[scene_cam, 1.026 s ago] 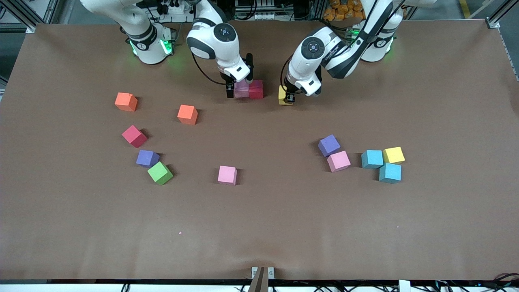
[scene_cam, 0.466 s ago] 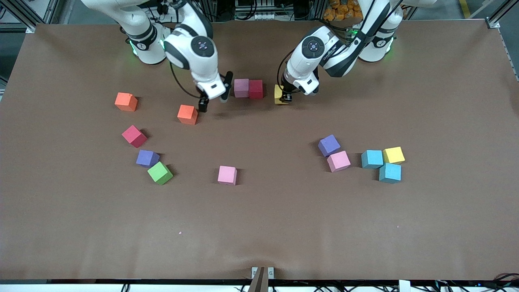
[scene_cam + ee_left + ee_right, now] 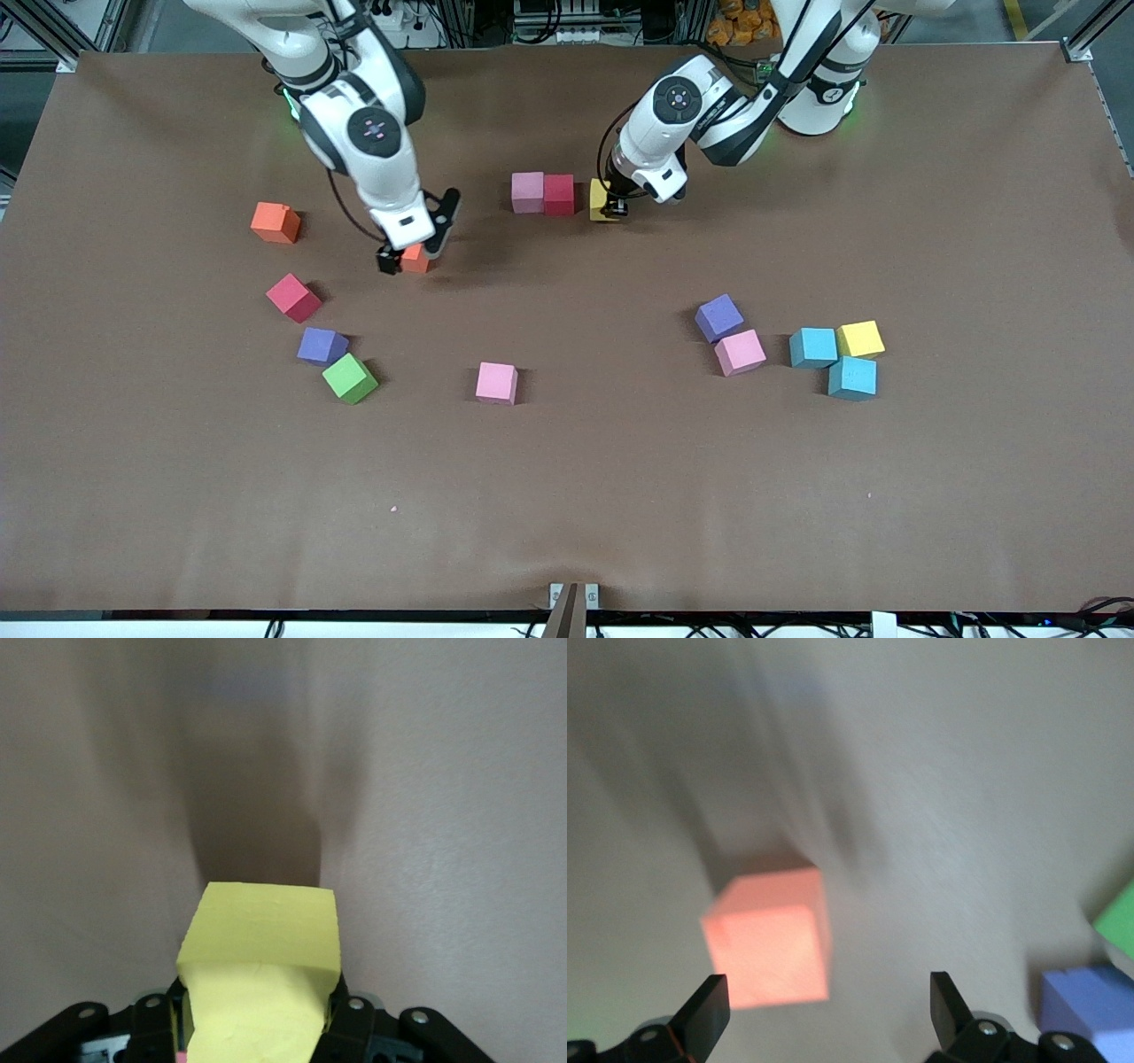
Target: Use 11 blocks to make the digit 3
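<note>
A pink block [image 3: 527, 192] and a red block [image 3: 559, 195] sit side by side near the robots. My left gripper [image 3: 611, 207] is shut on a yellow block [image 3: 599, 200], low at the table just beside the red block; the left wrist view shows the yellow block [image 3: 261, 957] between the jaws of the left gripper [image 3: 261, 1019]. My right gripper [image 3: 412, 250] is open, low over an orange block [image 3: 415, 260]. In the right wrist view the orange block [image 3: 769, 935] lies off-centre, by one finger of the right gripper [image 3: 828, 1010].
Loose blocks: orange [image 3: 275, 222], red [image 3: 294, 297], purple [image 3: 321, 346], green [image 3: 349, 378], pink [image 3: 496, 383] toward the right arm's end; purple [image 3: 718, 317], pink [image 3: 740, 352], two light blue [image 3: 812, 347] [image 3: 852, 377], yellow [image 3: 860, 338] toward the left arm's end.
My right gripper let go of the pink block beside the red one and swung over to the orange block. My left gripper carried the yellow block closer to the red block.
</note>
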{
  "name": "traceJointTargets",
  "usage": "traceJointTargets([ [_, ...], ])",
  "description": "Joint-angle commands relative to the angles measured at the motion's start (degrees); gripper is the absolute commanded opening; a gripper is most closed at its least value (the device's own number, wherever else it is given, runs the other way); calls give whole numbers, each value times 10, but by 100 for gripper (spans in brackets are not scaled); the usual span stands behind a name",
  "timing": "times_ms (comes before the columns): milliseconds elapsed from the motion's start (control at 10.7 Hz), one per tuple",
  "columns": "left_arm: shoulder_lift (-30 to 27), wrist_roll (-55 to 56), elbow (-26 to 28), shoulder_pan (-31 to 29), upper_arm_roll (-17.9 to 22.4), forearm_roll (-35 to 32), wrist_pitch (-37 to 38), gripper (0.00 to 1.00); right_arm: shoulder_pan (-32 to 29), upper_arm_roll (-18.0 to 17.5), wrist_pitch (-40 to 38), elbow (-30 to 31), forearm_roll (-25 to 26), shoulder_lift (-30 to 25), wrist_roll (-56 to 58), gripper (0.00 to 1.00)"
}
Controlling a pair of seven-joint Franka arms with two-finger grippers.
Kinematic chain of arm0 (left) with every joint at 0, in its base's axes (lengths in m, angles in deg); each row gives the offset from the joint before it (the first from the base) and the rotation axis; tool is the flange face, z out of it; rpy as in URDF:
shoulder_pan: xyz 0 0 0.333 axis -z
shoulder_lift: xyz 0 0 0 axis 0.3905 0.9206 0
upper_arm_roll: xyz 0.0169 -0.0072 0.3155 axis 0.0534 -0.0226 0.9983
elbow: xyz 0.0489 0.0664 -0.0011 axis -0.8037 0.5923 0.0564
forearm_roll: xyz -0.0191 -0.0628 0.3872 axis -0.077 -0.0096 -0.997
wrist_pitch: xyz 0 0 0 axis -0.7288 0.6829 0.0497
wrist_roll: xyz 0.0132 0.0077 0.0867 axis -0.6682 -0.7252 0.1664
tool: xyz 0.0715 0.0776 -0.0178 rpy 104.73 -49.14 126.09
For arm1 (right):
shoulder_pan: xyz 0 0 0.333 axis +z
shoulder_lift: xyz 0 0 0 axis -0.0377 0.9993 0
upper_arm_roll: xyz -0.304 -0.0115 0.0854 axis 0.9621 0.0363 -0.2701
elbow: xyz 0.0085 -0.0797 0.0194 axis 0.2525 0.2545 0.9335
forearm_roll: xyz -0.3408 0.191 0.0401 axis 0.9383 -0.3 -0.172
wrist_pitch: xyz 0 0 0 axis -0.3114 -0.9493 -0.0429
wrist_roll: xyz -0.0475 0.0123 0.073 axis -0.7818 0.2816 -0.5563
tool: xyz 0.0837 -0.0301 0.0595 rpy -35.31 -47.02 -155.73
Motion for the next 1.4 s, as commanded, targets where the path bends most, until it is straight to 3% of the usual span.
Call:
traceJointTargets([
  [0, 13, 6, 3, 12, -4, 18, -31, 23, -27, -5, 4, 14, -34, -31, 71, 100],
  [466, 26, 6, 3, 18, -4, 20, -40, 23, -24, -3, 41, 35, -54, -25, 198, 100],
  [1026, 33, 20, 3, 29, -4, 27, -63, 23, 5, -13, 79, 80, -67, -2, 151, 100],
  [1305, 41, 36, 2, 33, -3, 27, -73, 23, 4, -11, 124, 84, -67, 37, 151, 100],
])
